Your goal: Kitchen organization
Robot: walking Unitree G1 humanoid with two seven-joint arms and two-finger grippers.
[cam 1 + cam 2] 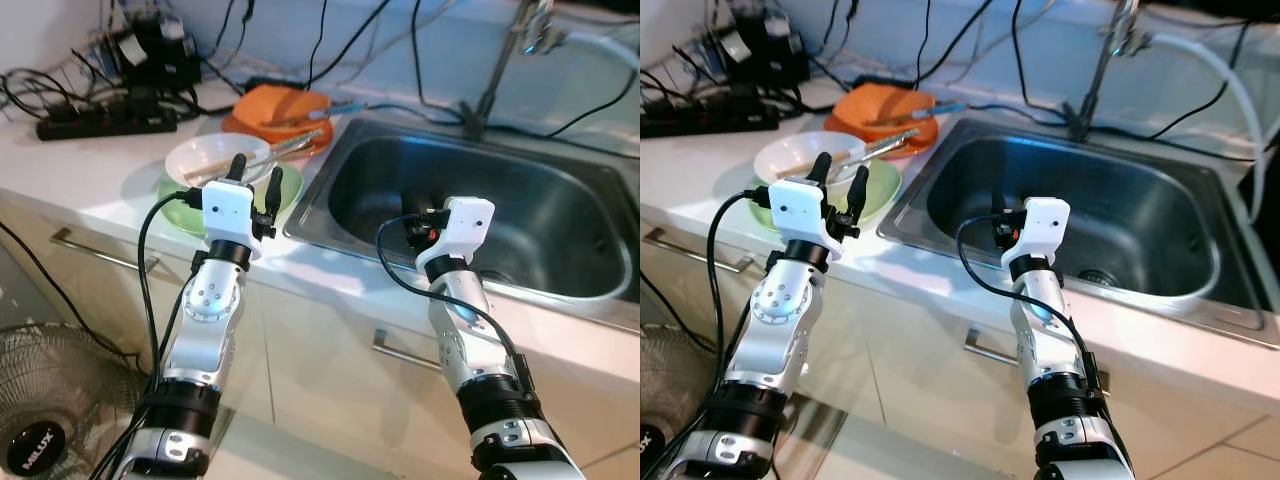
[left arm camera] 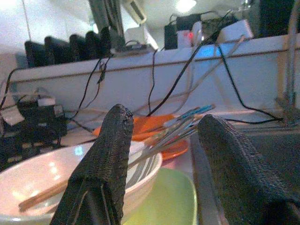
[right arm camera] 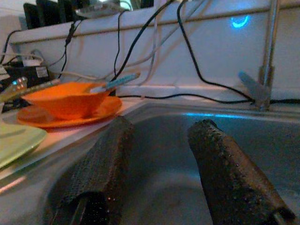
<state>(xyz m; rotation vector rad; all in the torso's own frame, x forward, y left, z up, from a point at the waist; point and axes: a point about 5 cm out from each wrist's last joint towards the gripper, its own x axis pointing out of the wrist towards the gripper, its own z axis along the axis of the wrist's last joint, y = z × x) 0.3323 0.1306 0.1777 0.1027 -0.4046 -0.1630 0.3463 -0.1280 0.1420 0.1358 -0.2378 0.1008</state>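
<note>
A white bowl (image 1: pixel 205 158) holding chopsticks (image 1: pixel 288 149) sits on a green plate (image 1: pixel 174 205) at the counter's front, left of the sink (image 1: pixel 520 215). Behind it, an orange bowl (image 1: pixel 281 103) with blue-handled utensils rests on an orange plate (image 1: pixel 247 126). My left gripper (image 1: pixel 256 182) is open, raised at the counter edge just before the white bowl (image 2: pixel 42 183), with nothing between its fingers (image 2: pixel 105 154). Just over the sink's near rim, my right gripper (image 1: pixel 412 208) is also open and empty, pointing into the steel basin (image 3: pixel 168 136).
A faucet (image 1: pixel 498 62) rises behind the sink, with a white hose and several black cables along the back wall. A power strip (image 1: pixel 105 122) and chargers lie at the back left. Cabinet handles (image 1: pixel 92 250) run below the counter; a floor fan (image 1: pixel 45 430) stands at lower left.
</note>
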